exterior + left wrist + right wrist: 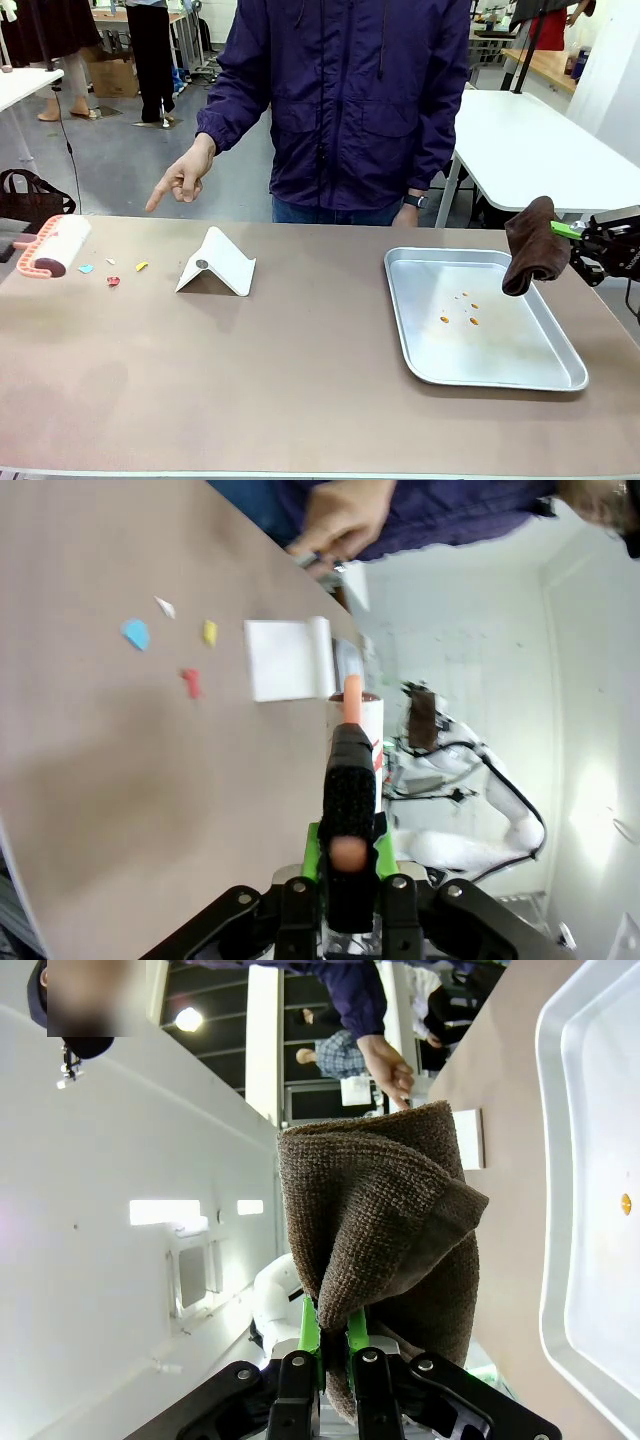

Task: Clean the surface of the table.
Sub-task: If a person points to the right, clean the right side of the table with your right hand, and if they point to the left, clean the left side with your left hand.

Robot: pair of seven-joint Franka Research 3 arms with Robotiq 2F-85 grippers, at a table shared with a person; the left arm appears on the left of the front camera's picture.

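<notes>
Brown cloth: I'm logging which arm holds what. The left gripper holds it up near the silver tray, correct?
Not quite. The right gripper holds the brown cloth up near the silver tray, as the front view shows. The left gripper is shut on the lint roller instead.

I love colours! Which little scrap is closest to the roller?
The blue scrap, beside the lint roller; the white scrap, red scrap and yellow scrap lie farther off.

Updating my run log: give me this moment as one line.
left gripper: shut on lint roller | right gripper: shut on brown cloth by tray | person's hand: pointing toward scraps | table: scraps beside roller
</notes>
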